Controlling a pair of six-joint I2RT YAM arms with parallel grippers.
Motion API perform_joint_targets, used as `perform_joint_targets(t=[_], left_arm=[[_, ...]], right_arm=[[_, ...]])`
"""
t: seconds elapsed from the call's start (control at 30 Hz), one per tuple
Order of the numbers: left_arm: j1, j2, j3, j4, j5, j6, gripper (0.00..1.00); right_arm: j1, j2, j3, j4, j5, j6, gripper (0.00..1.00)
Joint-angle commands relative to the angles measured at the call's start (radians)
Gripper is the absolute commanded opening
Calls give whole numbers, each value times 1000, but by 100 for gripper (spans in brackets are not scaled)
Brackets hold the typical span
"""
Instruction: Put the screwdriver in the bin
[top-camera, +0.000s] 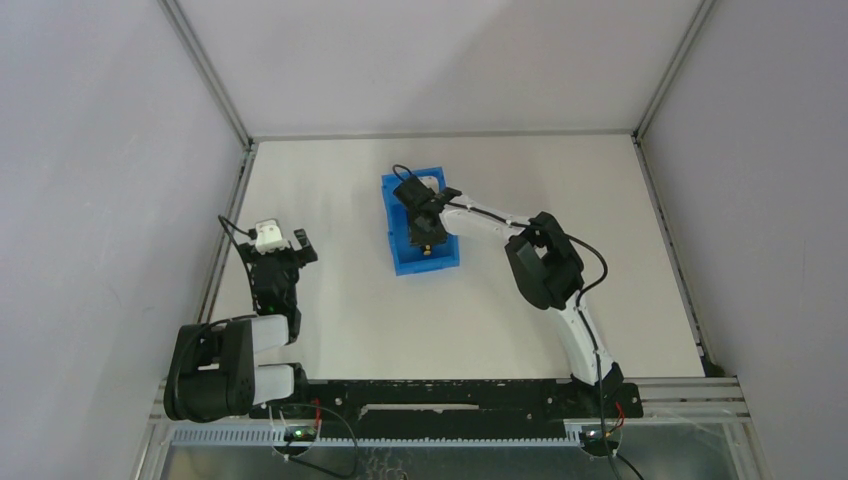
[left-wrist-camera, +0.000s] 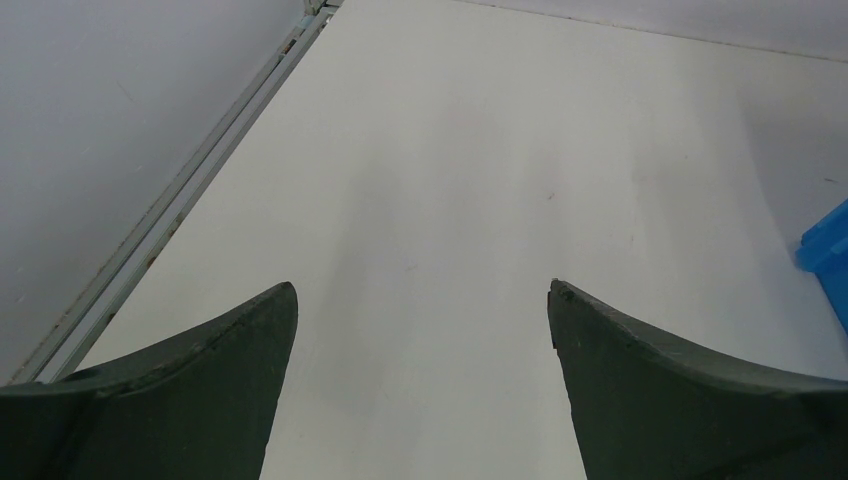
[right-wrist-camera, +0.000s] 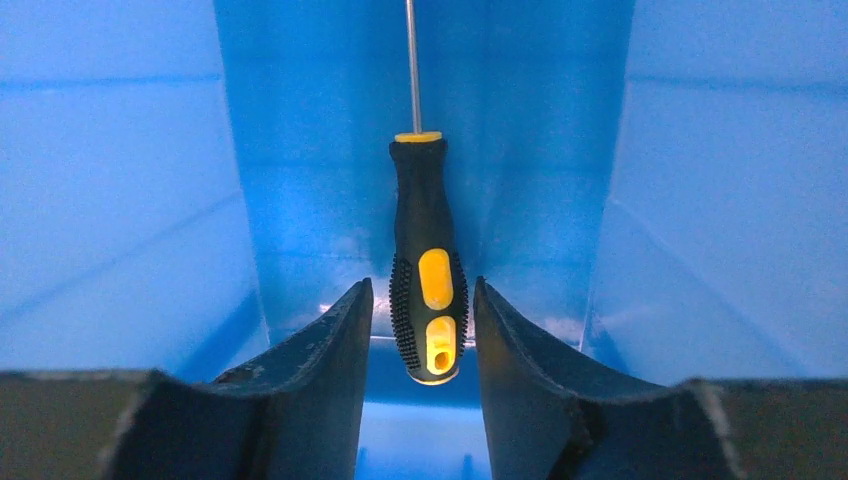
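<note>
Release is the step in hand. The right gripper (right-wrist-camera: 422, 288) is down inside the bin (right-wrist-camera: 120, 200), fingers slackened, with slim gaps either side of the screwdriver (right-wrist-camera: 424, 220), which is in the bin. Next, I reckon, it lifts straight out without snagging the handle. The left gripper (left-wrist-camera: 422, 290), near left, gapes empty.

The screwdriver (right-wrist-camera: 424, 250) lies in the bin (top-camera: 391, 215), between the fingers (right-wrist-camera: 320, 350) of the right gripper (right-wrist-camera: 422, 285). The bin sits mid-table (top-camera: 600, 250); the left gripper (left-wrist-camera: 422, 285) hangs well to its left.
</note>
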Motion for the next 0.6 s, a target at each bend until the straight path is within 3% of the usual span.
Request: perform_joint_targets(t=[0.0,0.07,0.33,0.47,0.53,0.57], left_arm=[[-6,-7,32,29,-4,18,100],[-5,-7,33,29,-4,18,100],[-6,-7,33,29,-4,18,100],[-6,-7,32,29,-5,17,100],[-5,-7,33,29,-5,18,100],[-6,-7,33,29,-3,18,100]], right_arm=[[9,-57,12,28,4,-10,54],[9,-79,34,-1,-1,-23,61],[17,-251,79,-14,45,-103,63],[2,-366,39,-34,175,-163,82],[-28,-438,-27,-18,215,-188,99],[-53,-473,-68,-10,214,-194,99]])
